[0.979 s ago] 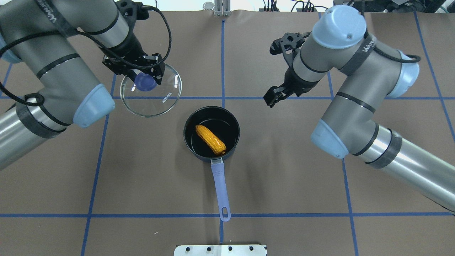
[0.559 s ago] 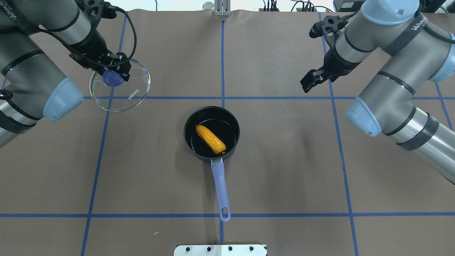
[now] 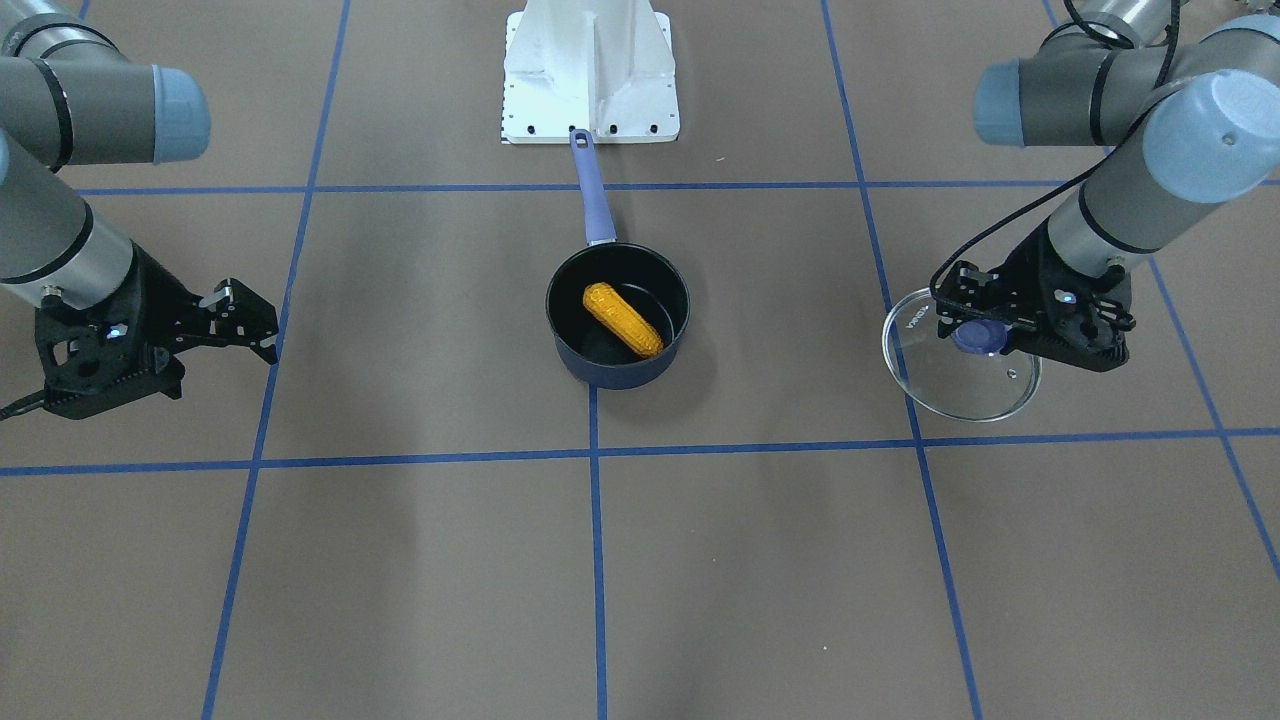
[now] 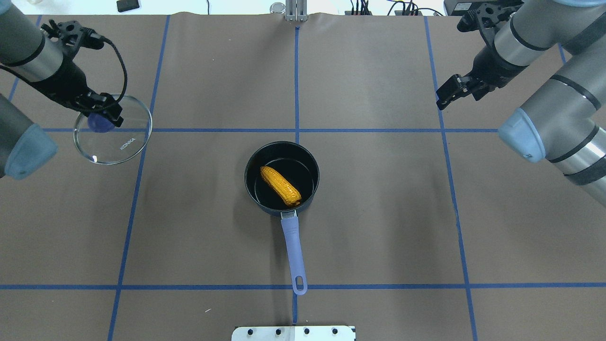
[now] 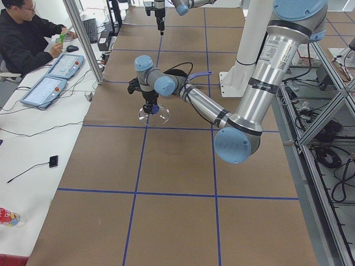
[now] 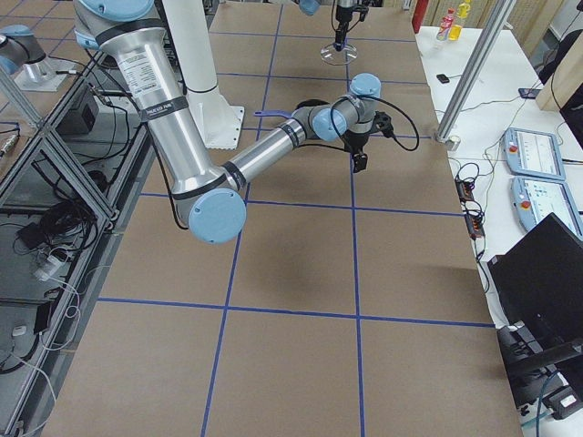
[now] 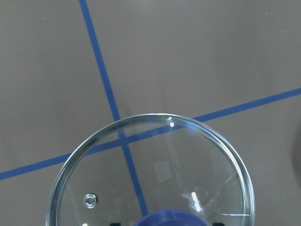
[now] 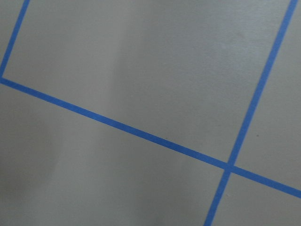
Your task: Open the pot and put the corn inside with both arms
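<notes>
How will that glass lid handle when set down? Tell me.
The clear glass lid looks rigid but probably breakable. Gripped only at its blue knob, it may tilt. Its round rim could let it roll if dropped.

"KONKA" is printed in white on the glass lid (image 4: 127,142), just beside the left gripper (image 4: 102,118) clamping it. The left-arm sticker (image 5: 275,52) cannot be read.
</notes>
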